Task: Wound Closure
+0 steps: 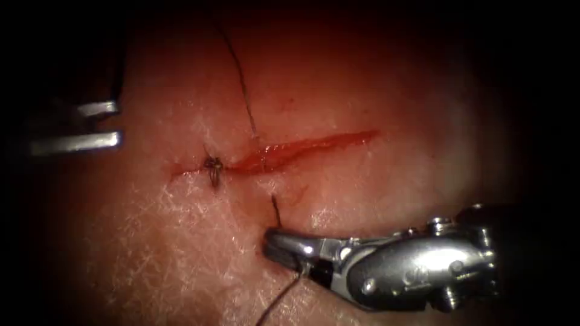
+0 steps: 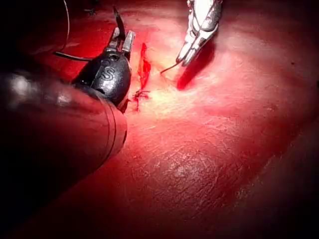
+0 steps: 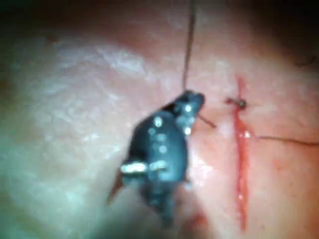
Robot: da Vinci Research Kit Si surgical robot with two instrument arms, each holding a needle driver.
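The cut (image 1: pixel 302 148) runs across the tissue (image 1: pixel 374 193), with a tied knot (image 1: pixel 212 164) near its left end. My right tool (image 1: pixel 270 242) lies on the near side of the cut, shut on the thread (image 1: pixel 276 212). A short dark stretch of the thread stands between the jaws and the tissue just below the cut, where it goes into the tissue. Thread (image 1: pixel 281 299) trails from the jaws toward me. Another strand of thread (image 1: pixel 241 84) comes down from the far side and meets the tissue just above the cut. My left tool (image 1: pixel 119 124) waits far left, holding the needle.
Red fluid (image 1: pixel 266 160) fills the cut right of the knot. In the left wrist view the left tool (image 2: pixel 123 38) sits beside the cut (image 2: pixel 144 67) and the right tool (image 2: pixel 185 59) beyond it. The right wrist view has the right tool (image 3: pixel 192 98) beside the cut (image 3: pixel 241 164).
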